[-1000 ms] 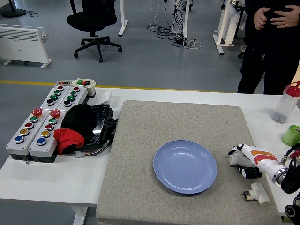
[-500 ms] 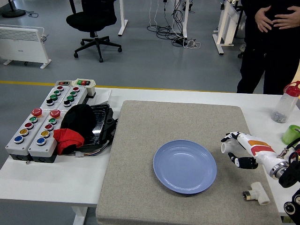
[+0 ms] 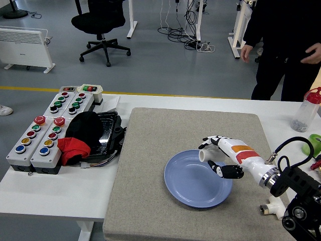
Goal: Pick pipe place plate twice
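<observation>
Right robot hand [image 3: 216,154] grips a short white plastic pipe [image 3: 203,155] over the round, glossy blue plate [image 3: 193,186]; second white T-shaped pipe fitting [image 3: 271,206] lies on coarse grey mat [image 3: 150,165].

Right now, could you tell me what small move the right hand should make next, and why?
Probably lower and let go: the right hand holds a white pipe fitting above the blue plate's upper rim. A second fitting waits on the mat.

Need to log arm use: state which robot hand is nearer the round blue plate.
Right. The right hand, holding a white pipe fitting, is over the round blue plate near its upper right rim. The left hand is not in view.
</observation>
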Robot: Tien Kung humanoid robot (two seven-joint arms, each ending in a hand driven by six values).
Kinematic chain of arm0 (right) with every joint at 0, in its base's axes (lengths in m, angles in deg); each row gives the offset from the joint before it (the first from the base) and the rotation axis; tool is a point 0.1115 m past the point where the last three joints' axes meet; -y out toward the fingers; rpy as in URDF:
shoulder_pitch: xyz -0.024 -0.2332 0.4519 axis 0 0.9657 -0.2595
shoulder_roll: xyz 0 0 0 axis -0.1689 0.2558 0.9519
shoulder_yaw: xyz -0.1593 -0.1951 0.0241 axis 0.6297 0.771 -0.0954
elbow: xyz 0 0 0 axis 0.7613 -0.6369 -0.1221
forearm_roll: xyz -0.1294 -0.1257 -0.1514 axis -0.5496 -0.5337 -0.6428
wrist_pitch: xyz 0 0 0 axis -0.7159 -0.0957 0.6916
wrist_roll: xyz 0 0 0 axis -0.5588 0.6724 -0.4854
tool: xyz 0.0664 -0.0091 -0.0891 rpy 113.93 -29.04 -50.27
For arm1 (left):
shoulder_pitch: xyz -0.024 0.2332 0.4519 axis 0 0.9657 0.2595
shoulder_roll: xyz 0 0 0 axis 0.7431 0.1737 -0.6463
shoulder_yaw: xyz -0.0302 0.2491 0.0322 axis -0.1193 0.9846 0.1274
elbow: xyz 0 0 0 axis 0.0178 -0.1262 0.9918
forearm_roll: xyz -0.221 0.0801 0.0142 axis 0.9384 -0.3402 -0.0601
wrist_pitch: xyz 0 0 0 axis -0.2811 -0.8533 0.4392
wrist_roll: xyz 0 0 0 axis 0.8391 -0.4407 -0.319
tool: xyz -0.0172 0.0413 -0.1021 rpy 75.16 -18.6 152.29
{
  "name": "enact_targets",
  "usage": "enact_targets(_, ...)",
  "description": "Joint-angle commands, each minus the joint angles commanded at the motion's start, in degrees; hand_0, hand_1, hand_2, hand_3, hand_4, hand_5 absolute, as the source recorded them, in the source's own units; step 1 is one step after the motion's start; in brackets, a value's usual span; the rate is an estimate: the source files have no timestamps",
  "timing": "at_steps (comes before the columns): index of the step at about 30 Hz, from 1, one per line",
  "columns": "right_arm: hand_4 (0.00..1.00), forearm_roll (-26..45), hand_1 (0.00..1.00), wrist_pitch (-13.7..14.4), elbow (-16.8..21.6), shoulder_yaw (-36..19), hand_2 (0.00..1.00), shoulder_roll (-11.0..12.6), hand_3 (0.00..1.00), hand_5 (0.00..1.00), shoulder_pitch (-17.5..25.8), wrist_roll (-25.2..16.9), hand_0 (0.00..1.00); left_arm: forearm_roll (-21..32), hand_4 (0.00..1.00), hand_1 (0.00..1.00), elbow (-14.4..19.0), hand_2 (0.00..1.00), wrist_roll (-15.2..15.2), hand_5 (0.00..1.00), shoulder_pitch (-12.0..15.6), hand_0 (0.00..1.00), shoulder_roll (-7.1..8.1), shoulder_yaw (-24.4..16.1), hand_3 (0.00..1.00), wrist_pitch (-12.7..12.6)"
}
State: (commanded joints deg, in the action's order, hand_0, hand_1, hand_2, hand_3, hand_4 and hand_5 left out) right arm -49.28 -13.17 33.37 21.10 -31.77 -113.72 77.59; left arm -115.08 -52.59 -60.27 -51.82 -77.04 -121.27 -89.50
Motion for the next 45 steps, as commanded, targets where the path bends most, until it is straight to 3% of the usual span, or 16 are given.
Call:
enact_targets(3,0.37,0.5,0.533,0.0,-1.4,3.2,0.564,-0.9,0.609,0.002,-1.6,0.0,0.482,0.2,0.399,0.746,0.0,0.72,0.0,0.998,-0.1,0.711,-0.03,0.1,0.657,0.0)
enact_targets(4,0.379,0.4,0.653,0.0,-2.0,4.5,0.639,-1.2,0.632,0.005,-2.1,0.1,0.65,0.4,0.4,0.746,0.0,0.72,0.0,0.998,-0.1,0.711,-0.04,0.3,0.657,0.0)
enact_targets(9,0.379,-0.3,0.653,-0.2,-5.3,9.4,0.639,-2.9,0.632,0.005,-4.4,0.4,0.65,0.7,0.4,0.746,0.0,0.72,0.1,0.998,-0.3,0.711,-0.09,0.4,0.657,-0.1)
enact_targets(10,0.444,-0.5,0.772,-0.3,-5.9,10.0,0.818,-3.3,0.776,0.048,-4.7,0.5,0.772,0.8,0.401,0.747,0.0,0.72,0.1,0.998,-0.3,0.711,-0.09,0.5,0.657,-0.1)
enact_targets(15,0.444,-1.3,0.772,-2.3,-8.1,11.5,0.818,-5.0,0.776,0.048,-5.8,1.7,0.772,1.2,0.401,0.747,0.0,0.72,0.2,0.998,-0.6,0.711,-0.08,0.7,0.657,-0.1)
enact_targets(16,0.65,-1.3,0.912,-2.4,-8.1,11.5,0.998,-5.1,0.998,0.17,-5.9,1.7,0.938,1.2,0.401,0.747,0.0,0.719,0.2,0.998,-0.6,0.711,-0.08,0.7,0.657,-0.1)
enact_targets(18,0.65,-1.6,0.912,-3.8,-8.2,11.5,0.998,-5.4,0.998,0.17,-6.1,2.5,0.938,1.3,0.401,0.747,0.0,0.719,0.2,0.998,-0.8,0.711,-0.08,0.8,0.657,-0.1)
enact_targets(29,0.734,-0.2,0.951,-4.5,-6.4,7.0,0.998,-4.7,0.998,0.23,-5.0,1.7,0.985,1.5,0.401,0.747,-0.1,0.719,0.3,0.998,-1.2,0.712,-0.08,0.8,0.657,-0.2)
enact_targets(33,0.734,0.6,0.951,-5.4,-4.2,2.9,0.998,-3.2,0.998,0.23,-3.5,2.1,0.985,1.5,0.401,0.747,-0.1,0.719,0.4,0.998,-1.4,0.712,-0.02,0.8,0.657,-0.2)
enact_targets(37,0.745,1.5,0.932,-8.7,-0.8,-2.8,0.998,-0.6,0.998,0.249,-1.3,3.7,0.964,1.7,0.4,0.747,-0.1,0.719,0.5,0.998,-1.6,0.712,0.09,0.9,0.656,-0.3)
enact_targets(42,0.751,4.6,0.928,-15.6,6.3,-8.8,0.998,5.1,0.998,0.261,2.8,5.3,0.963,1.7,0.4,0.747,-0.1,0.719,0.6,0.998,-1.6,0.716,0.19,0.8,0.656,-0.4)
enact_targets(45,0.751,5.1,0.928,-18.8,11.1,-12.0,0.998,9.7,0.998,0.261,6.7,6.5,0.963,1.4,0.4,0.747,-0.1,0.719,0.6,0.998,-1.7,0.716,0.34,0.7,0.656,-0.4)
